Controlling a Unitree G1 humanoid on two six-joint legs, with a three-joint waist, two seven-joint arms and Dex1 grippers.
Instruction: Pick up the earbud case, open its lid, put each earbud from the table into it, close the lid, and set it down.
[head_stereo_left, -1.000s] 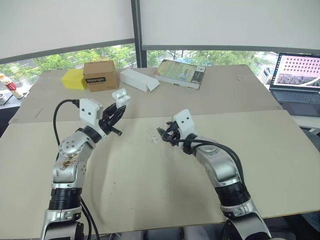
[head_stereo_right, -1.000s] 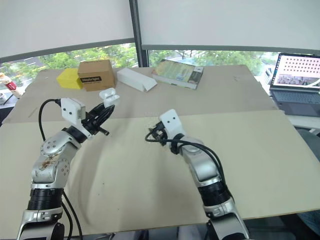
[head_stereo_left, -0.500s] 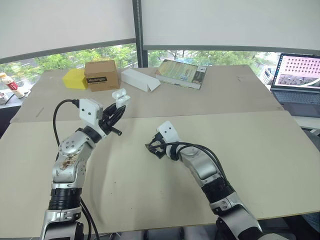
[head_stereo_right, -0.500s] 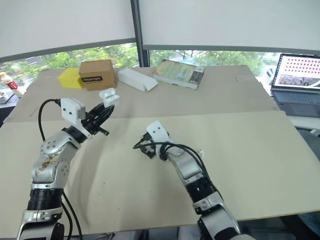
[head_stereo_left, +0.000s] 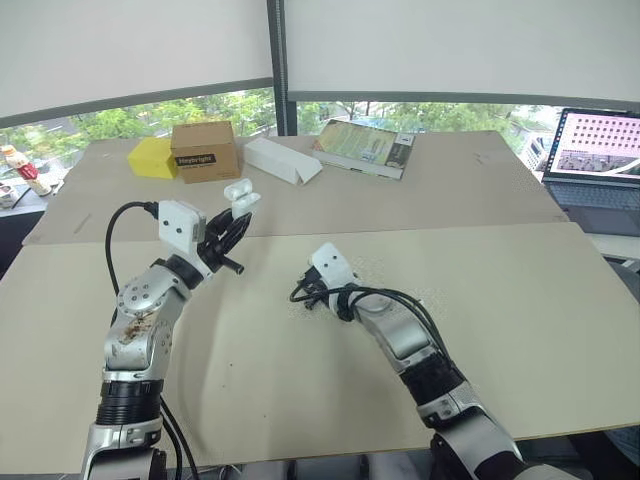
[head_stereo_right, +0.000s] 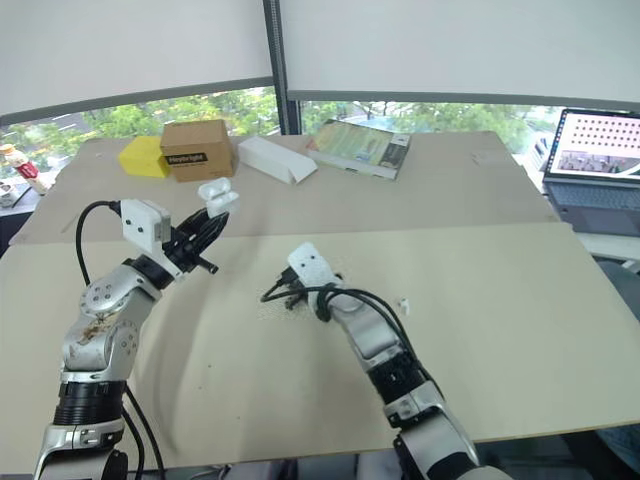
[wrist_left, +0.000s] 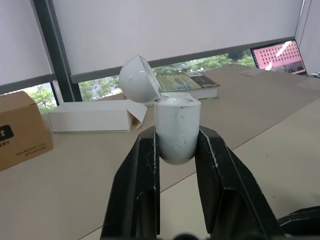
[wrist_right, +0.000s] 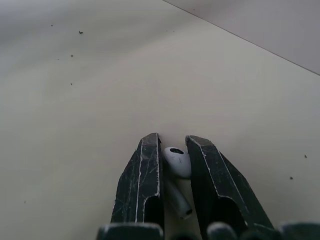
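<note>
- Right wrist view: right tool is pinching earbud, stem along jaws.
- earbud case, lid open, is sitting clamped in left tool, leftward & higher.

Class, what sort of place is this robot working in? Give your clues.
Probably an office or lab: an open laptop, a book and a cardboard box lie on wide tables beside half-blinded windows.

The laptop is cut off by the eye views' right edge. The earbud case is covered at its sides by the fingers of the left gripper, and the earbud is partly hidden between those of the right gripper. A white speck on the table is too small to be identified.
</note>
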